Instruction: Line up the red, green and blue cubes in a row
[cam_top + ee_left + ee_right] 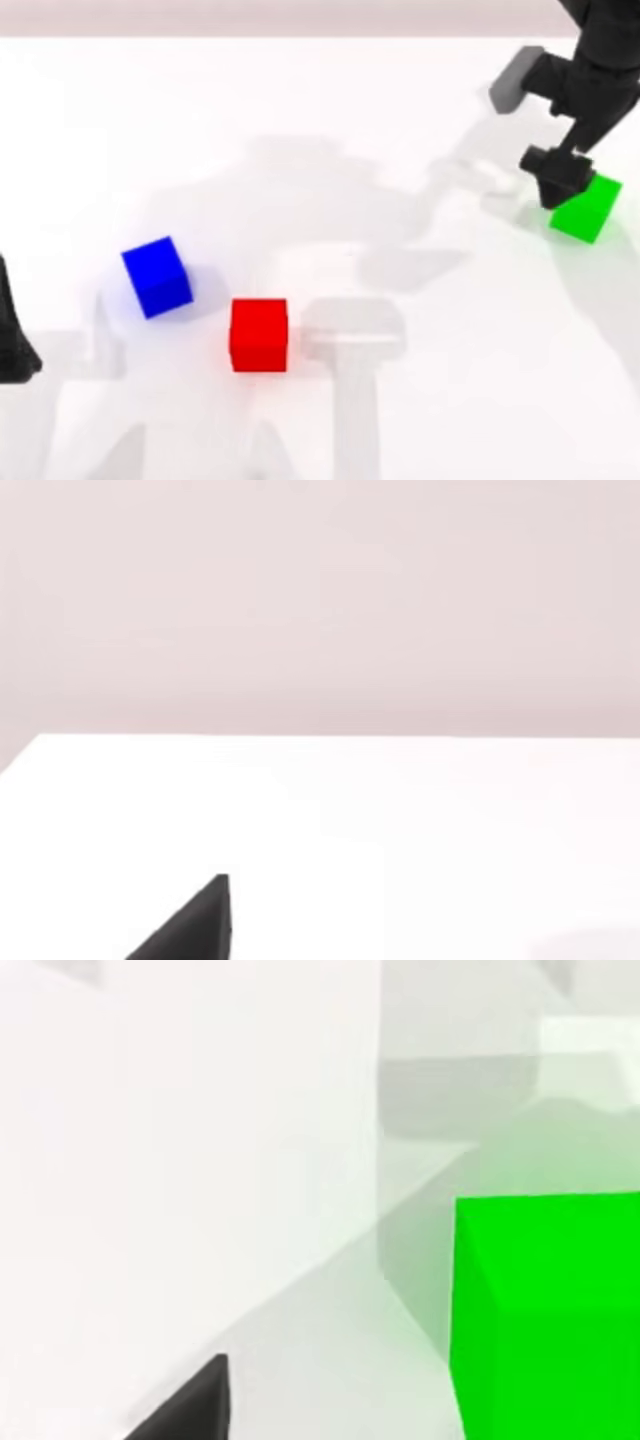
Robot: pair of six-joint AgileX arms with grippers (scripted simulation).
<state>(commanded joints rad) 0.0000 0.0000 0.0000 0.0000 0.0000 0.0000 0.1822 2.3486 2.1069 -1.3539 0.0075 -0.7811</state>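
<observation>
The green cube point(586, 207) is bright, matte and unmarked, sitting on the table point(330, 130) near the top view's right edge. The right gripper point(558, 178) is down at the cube's upper-left corner, overlapping it from above; the fingers are not closed on it, since the right wrist view shows a gap between the cube and the dark fingertip. The red cube point(259, 335) lies left of the table's centre, square to the view. The blue cube point(157, 277) sits just beside it on the left and a little farther back, turned at an angle, the two apart. Both are well apart from the green one, so the three form no row.

The table is plain glossy white, carrying soft grey shadows of both arms, and a pale pinkish wall point(320, 600) rises behind it. The left arm point(14, 340) is parked at the left edge of the top view, its gripper out of sight there.

The right wrist view shows the green cube point(545, 1315) very close, with a faint green tint cast on the table around it, perhaps a reflection. The left wrist view shows only bare table point(400, 830), wall and one dark fingertip point(195, 925).
</observation>
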